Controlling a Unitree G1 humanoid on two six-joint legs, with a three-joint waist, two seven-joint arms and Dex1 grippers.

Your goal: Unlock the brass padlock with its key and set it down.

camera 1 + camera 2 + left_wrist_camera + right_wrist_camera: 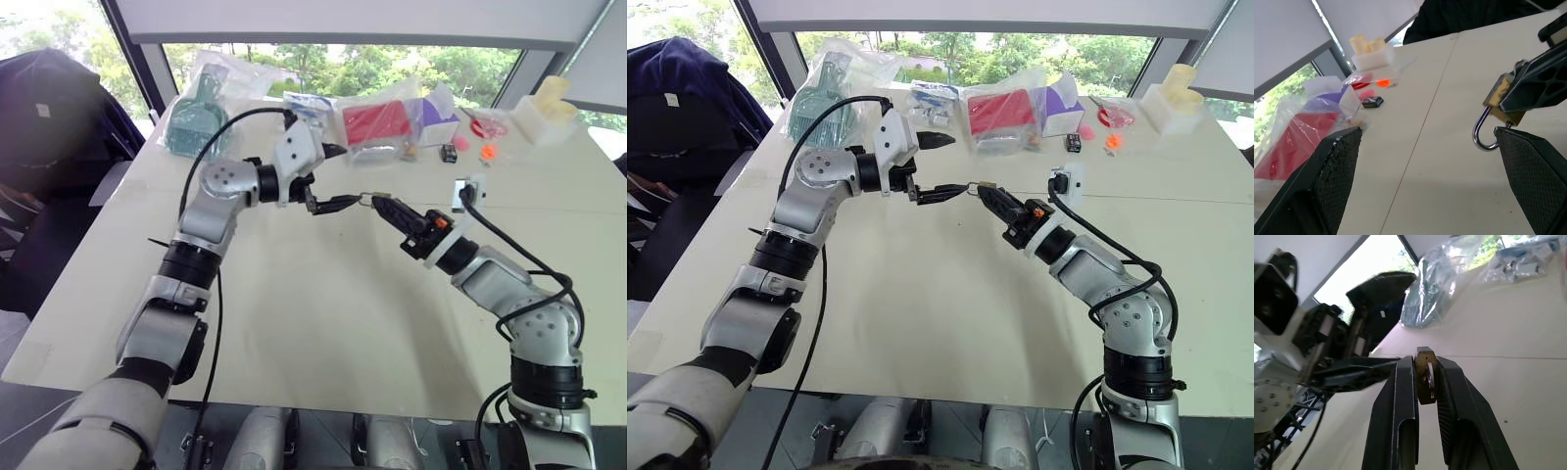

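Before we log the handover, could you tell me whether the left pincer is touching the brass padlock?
Touching: the left wrist view shows the left pincer wide open, one fingertip against the brass padlock's shackle.

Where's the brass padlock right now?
The brass padlock is clamped in the right gripper, held in the air above the middle of the table. Its shackle is at the tip of one finger of the open left gripper.

Bright daylight floods from the windows (392, 69) behind the table (323, 323); wrist views blur nearby.
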